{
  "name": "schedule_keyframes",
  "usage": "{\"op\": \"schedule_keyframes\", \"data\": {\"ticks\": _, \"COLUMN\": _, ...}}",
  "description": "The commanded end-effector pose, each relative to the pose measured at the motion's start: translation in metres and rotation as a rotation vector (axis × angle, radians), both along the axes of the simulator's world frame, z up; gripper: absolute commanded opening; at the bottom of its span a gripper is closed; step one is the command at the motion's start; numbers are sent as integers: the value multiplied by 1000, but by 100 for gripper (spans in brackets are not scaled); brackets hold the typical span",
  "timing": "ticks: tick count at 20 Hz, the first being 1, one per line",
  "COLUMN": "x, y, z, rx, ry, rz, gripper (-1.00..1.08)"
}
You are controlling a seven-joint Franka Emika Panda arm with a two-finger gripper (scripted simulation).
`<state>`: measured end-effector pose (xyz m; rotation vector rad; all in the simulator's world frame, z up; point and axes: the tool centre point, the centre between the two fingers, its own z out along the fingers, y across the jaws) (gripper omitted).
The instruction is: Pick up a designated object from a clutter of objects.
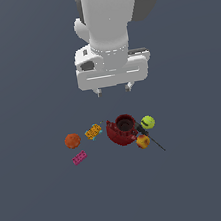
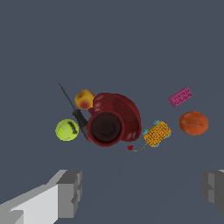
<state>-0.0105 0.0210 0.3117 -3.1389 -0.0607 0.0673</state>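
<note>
The dark red mug (image 1: 125, 123) stands with its dark inside facing up, pressed against the wider dark red bowl (image 1: 117, 136). In the wrist view the mug (image 2: 105, 128) overlaps the bowl (image 2: 127, 109); its handle does not show clearly. My gripper (image 1: 113, 89) hangs open and empty well above the mug, toward the far side of the clutter. Its grey fingers (image 2: 70, 192) frame the wrist view, and the gripper (image 2: 142, 190) holds nothing.
Around the mug lie a yellow-green ball (image 1: 147, 123), a yellow-red fruit (image 1: 143, 141), a thin black-and-red tool (image 1: 156, 142), an orange patterned block (image 1: 93, 132), an orange ball (image 1: 72, 141) and a pink brick (image 1: 79, 158). The ball, fruit and tool touch or crowd the mug and bowl.
</note>
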Motion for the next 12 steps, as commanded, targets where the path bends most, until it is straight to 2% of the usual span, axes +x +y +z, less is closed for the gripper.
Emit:
{"op": "schedule_keyframes", "data": {"ticks": 1, "x": 0, "y": 0, "z": 0, "rx": 0, "ry": 0, "rz": 0, "gripper": 68}}
{"op": "schedule_keyframes", "data": {"ticks": 12, "x": 4, "y": -7, "z": -1, "rx": -7, "ry": -4, "rz": 8, "gripper": 68}}
